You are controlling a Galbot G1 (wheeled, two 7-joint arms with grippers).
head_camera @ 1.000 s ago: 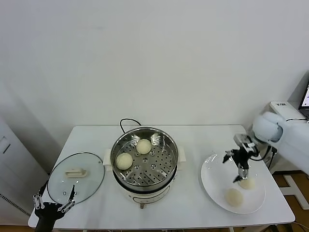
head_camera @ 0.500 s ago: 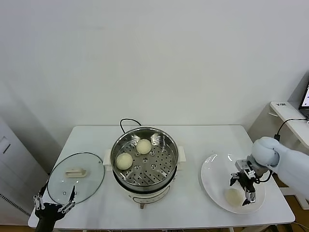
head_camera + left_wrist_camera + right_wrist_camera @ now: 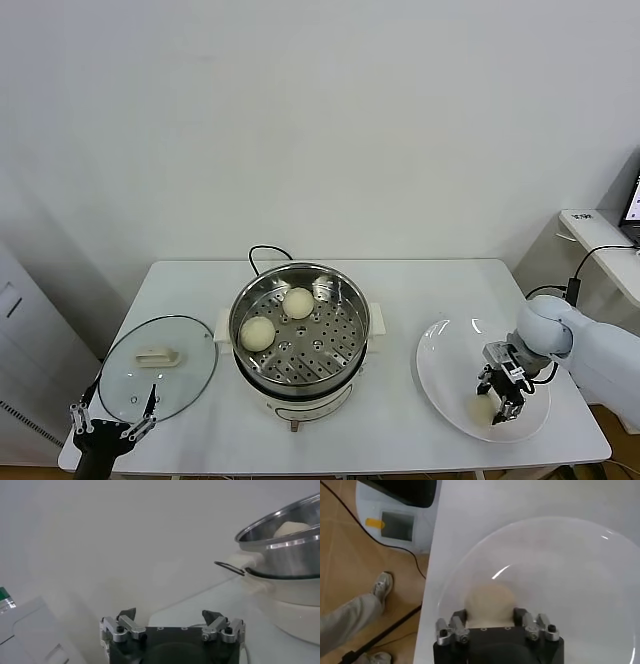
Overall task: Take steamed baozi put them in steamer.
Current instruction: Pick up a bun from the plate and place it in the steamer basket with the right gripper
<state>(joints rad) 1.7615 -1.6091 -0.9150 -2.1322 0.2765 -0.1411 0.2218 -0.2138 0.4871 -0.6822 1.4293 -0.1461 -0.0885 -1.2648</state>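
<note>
We are looking at a white table (image 3: 400, 290) that is carrying three things in a row. The steamer (image 3: 299, 335) is sitting at its centre on a white base, with a black cord (image 3: 262, 251) trailing off toward twelve o'clock. A round glass lid (image 3: 158, 366) is lying flat at nine o'clock from the steamer, near the table's edge, and a white plate (image 3: 440, 370) is resting at three o'clock, apart from the steamer.

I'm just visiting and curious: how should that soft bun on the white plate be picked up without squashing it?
Probably from straight above, fingers down either side of the bun's widest part, closing gently. It is a smooth dome sitting flat on the plate, so its sides give the only hold. The right gripper already straddles it that way.
</note>
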